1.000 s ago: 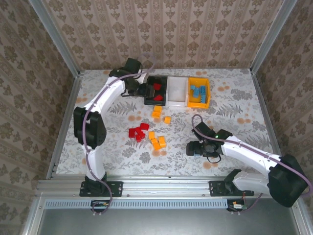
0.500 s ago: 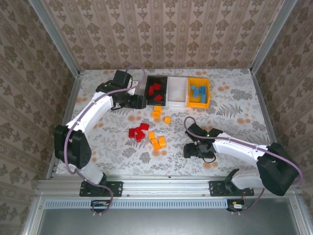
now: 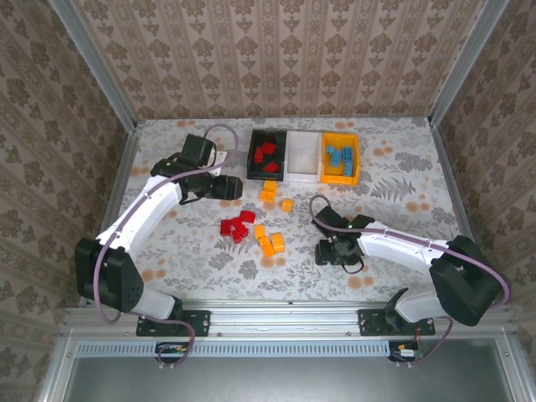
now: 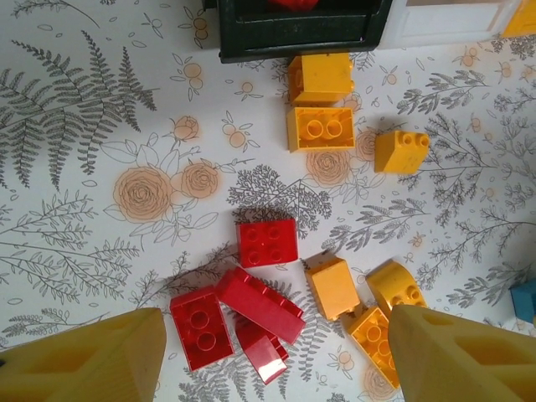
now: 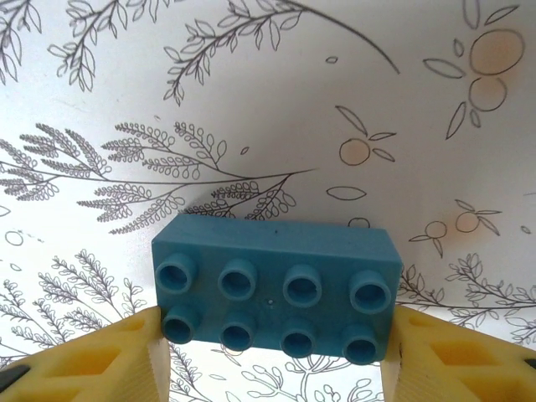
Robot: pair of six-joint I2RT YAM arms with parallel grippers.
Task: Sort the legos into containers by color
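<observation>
Three joined containers stand at the back: black tray [image 3: 253,172] with red legos [image 3: 266,153], white tray [image 3: 303,156], yellow-orange tray [image 3: 356,159] with blue legos [image 3: 338,157]. Loose red legos [image 3: 237,226] and orange legos [image 3: 268,243] lie mid-table; three more orange ones [image 3: 269,193] sit near the trays. My left gripper [image 3: 226,188] hovers open above the red pile [image 4: 266,241], its fingertips apart at the bottom corners of the left wrist view [image 4: 276,339]. My right gripper [image 3: 328,251] is part open around a long blue lego [image 5: 276,289], fingers [image 5: 126,356] at both ends.
The black tray's front wall [image 4: 301,38] and the white tray's corner [image 4: 452,21] show at the top of the left wrist view, with orange legos [image 4: 321,127] just below. Metal rails and patterned walls [image 3: 75,167] enclose the floral table.
My left arm has drawn back from the black tray toward the loose pile. My right gripper's fingers have closed in on the blue lego.
</observation>
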